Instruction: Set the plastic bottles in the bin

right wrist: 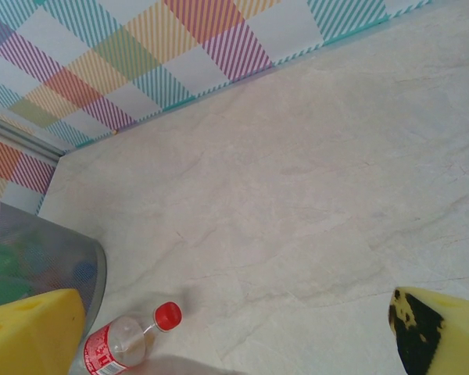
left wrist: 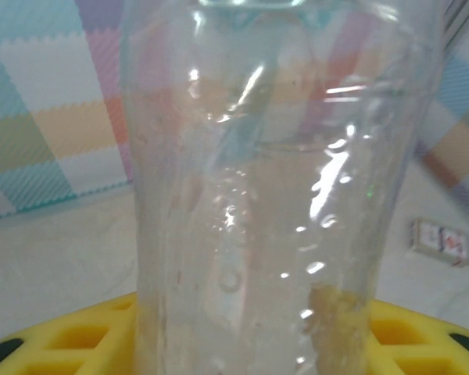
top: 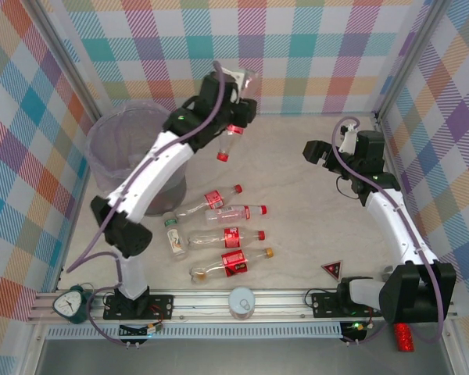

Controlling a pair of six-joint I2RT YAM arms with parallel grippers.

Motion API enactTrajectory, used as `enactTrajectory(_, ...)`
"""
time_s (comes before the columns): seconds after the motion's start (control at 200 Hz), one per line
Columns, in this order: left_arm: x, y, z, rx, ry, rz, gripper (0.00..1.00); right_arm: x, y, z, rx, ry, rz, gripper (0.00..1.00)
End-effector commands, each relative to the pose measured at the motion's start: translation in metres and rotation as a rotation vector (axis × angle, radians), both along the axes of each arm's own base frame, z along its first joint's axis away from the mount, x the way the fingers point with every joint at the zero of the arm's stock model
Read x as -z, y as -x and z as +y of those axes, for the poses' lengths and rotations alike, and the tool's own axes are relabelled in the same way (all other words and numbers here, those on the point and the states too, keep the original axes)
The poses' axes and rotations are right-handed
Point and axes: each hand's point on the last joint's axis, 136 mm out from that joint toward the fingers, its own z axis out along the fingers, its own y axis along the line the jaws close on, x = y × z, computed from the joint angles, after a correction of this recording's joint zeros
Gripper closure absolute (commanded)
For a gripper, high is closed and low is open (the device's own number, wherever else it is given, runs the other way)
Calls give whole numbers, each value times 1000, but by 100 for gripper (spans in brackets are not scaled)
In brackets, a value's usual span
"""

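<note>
In the overhead view, a clear red-capped bottle (top: 229, 137) is being gripped by the left pincer (top: 236, 116). It is hanging clear of the table (top: 313, 195), just to the right of the bin (top: 113, 156) and not yet over it. Its long axis is running steeply, with the cap pointing down toward the near edge and the base sticking up past the fingers. Five more bottles (top: 230, 237) are lying on their sides near the left arm's base. Four are pointing their caps to the right, and a green-labelled one (top: 173, 234) is lying crosswise at their left end. The task is therefore being judged as only partway done. The right pincer (top: 328, 152) is standing wide open and empty, well apart from the bottles.

In the left wrist view, the gripped bottle (left wrist: 281, 195) is being clamped between yellow fingers (left wrist: 70, 340). It is standing upright in the frame.

In the right wrist view, the right pincer's yellow fingers (right wrist: 23, 332) are standing far apart with nothing between them. Green and blue shapes are showing through the bin wall (right wrist: 70, 266). They are too blurred to name but are likely bottles already dropped in. A red-labelled bottle (right wrist: 121, 348) is showing just beside the bin, cap pointing up and right. Whether it is the gripped one cannot be told.
</note>
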Motion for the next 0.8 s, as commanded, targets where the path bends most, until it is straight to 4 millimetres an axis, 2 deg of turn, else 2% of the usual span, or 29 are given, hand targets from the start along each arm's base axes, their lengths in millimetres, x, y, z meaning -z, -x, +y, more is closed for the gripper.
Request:
enactTrajectory(0.0, -69, 19, 53, -88, 125, -100, 69, -9, 2, 3, -16, -31, -25, 0)
enactTrajectory(0.05, -84, 23, 82, -137, 168, -111, 72, -13, 3, 4, -18, -37, -39, 0)
enactTrajectory(0.145, -92, 20, 145, -271, 188, -109, 77, -19, 3, 6, -31, -46, -58, 0)
enactTrajectory(0.23, -88, 18, 186, -371, 160, -125, 81, -19, 0, 9, -51, -47, -55, 0)
enactTrajectory(0.335, -69, 10, 226, -482, 138, -127, 89, -14, -4, 11, -64, -46, -45, 0)
enactTrajectory(0.41, -50, 4, 241, -521, 137, -107, 92, -10, -6, 12, -68, -46, -35, 0)
enactTrajectory(0.655, 8, -2, 249, -559, 86, -43, 94, -7, -6, 12, -75, -41, -24, 0)
enactTrajectory(0.795, 30, -3, 256, -597, 57, -32, 96, -8, -5, 13, -76, -45, -24, 0)
